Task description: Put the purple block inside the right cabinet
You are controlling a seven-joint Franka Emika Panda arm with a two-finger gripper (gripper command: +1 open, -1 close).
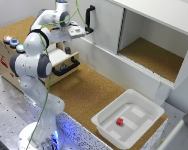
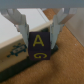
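Purple fills the middle of the wrist view: the purple block (image 2: 38, 47), marked with yellow letters, sits between the two pale fingers (image 2: 19, 22) of the gripper (image 2: 39, 37), and the jaws press against its two sides, clamped on it. Below the block that view shows brown cork, a white panel to one side and a dark bar that may be a handle; it is too blurred to say whether the block rests on anything.

From the exterior view the block itself cannot be made out, since the gripper (image 1: 67, 49) is small there and partly hidden by the wrist. What that view does show is the wider layout. The white arm (image 1: 36, 47) reaches over the tan drawer box (image 1: 61, 61), which stands open with its black handle (image 1: 67, 67) facing the cork table (image 1: 84, 92). The gripper hangs just above that drawer, near the closed white door (image 1: 101, 22) with its own black handle (image 1: 89, 19).

The right cabinet (image 1: 154, 57) lies well apart from the gripper, toward the exterior view's right, its brown cork floor open to view. Nearer the camera a shallow white bin (image 1: 106, 120) sits on the table with a small red block (image 1: 120, 121) lying in it.
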